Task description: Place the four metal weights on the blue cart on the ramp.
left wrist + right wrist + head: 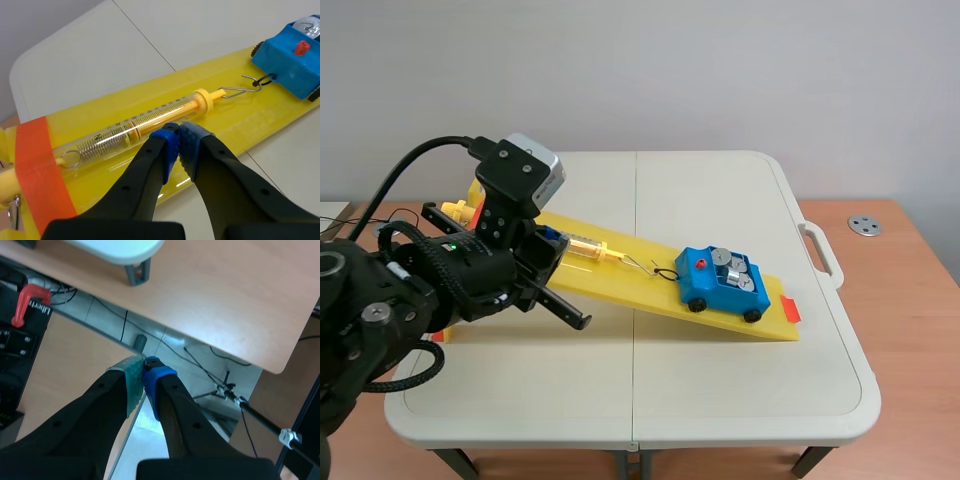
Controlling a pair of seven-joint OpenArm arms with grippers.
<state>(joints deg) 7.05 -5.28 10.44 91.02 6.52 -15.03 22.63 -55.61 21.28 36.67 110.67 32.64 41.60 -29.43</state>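
A blue cart (722,281) with black wheels stands low on the yellow ramp (620,280), and several metal weights (732,270) lie in its tray. A wire hook links the cart (292,57) to a clear spring scale (140,124) lying along the ramp (235,120). My left gripper (178,134) hovers shut and empty just above the scale's middle; in the scene view it sits at the ramp's upper part (542,262). My right gripper (142,370) is shut on nothing, off the table, looking at the floor and a wooden surface.
The white folding table (720,380) carries the ramp across its middle. An orange tape band (37,165) wraps the ramp's upper end. A wooden desk (910,260) with a round metal disc (865,226) stands to the right. Cables and a red clamp (27,300) lie below the right arm.
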